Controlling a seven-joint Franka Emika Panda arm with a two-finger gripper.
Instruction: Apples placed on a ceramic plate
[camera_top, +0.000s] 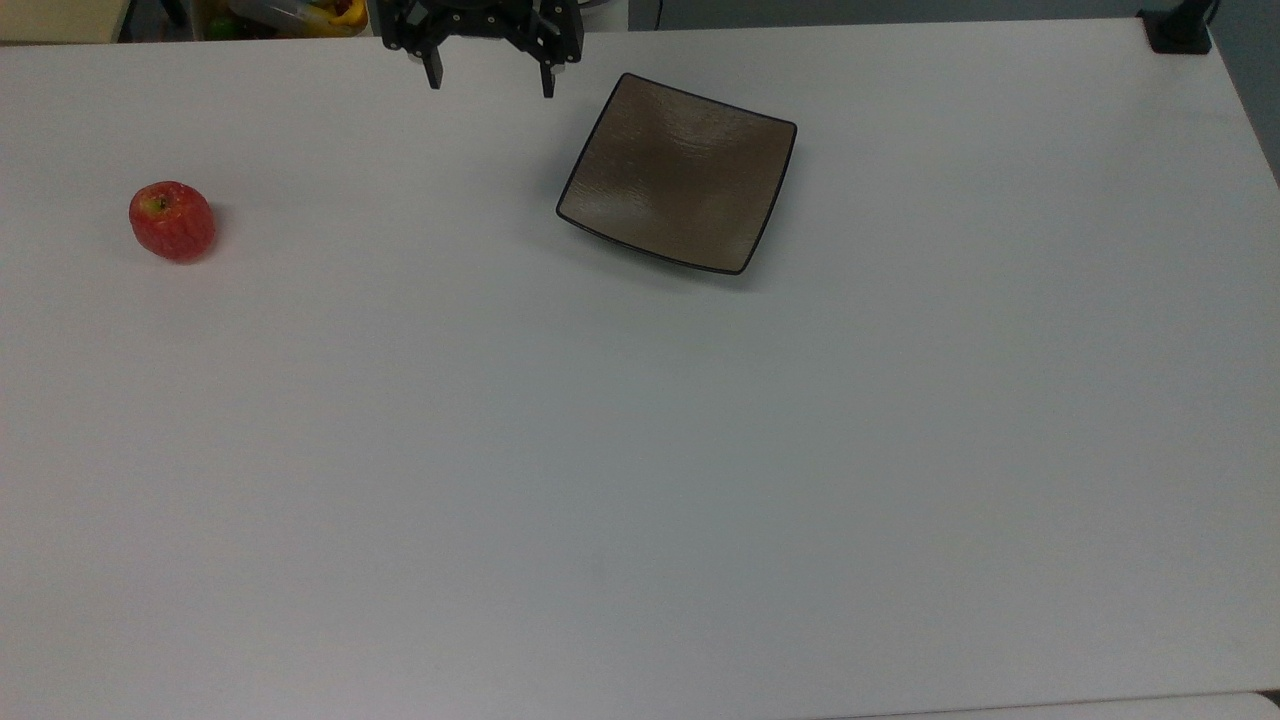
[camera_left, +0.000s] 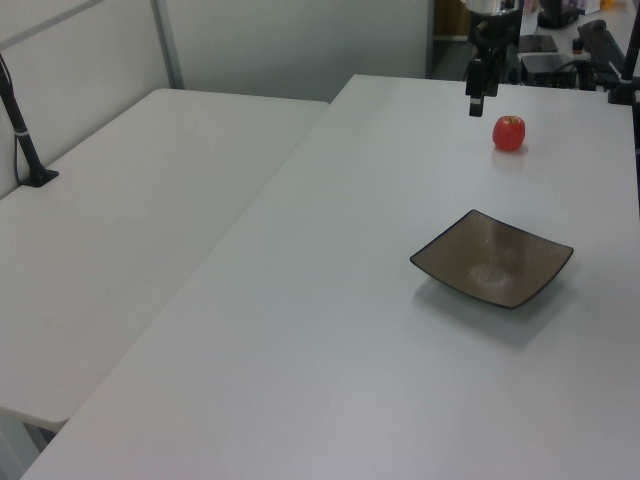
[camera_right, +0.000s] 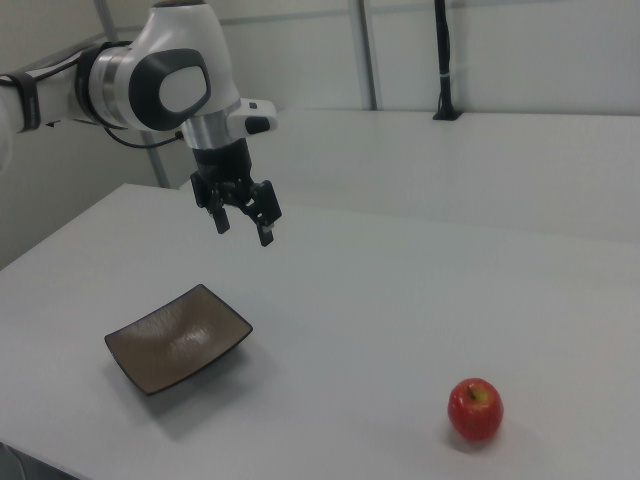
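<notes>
Gripper (camera_top: 490, 82) hangs in the air above the white table (camera_top: 640, 450), fingers spread wide apart, nothing between them. In the top view it sits at the table's far edge, just past the plate's upper-left corner; two black fingertips point down toward the tabletop. In the right view the gripper (camera_right: 243, 226) is well above the surface, up and slightly to the right of the plate, at the end of the white and grey arm (camera_right: 160, 85) that comes in from the right view's left. In the left view the gripper (camera_left: 477, 100) shows as a dark shape beyond the plate, near the apple.

Ceramic plate (camera_top: 678, 172): square, glossy brown, thin black rim, corners turned up. Lies flat on the table, bare. Same in the left view (camera_left: 492, 258) and the right view (camera_right: 178, 337).

Apple (camera_top: 172, 221): small, red, mottled, yellow-green patch at the stem. Rests on the table, well apart from the plate, toward the top view's left. In the left view the apple (camera_left: 509, 132) lies beyond the plate; in the right view the apple (camera_right: 475, 410) is far off to the plate's right. Not touching plate or gripper.

A black post (camera_right: 442, 60) stands on an adjoining table behind the plate in the right view.
</notes>
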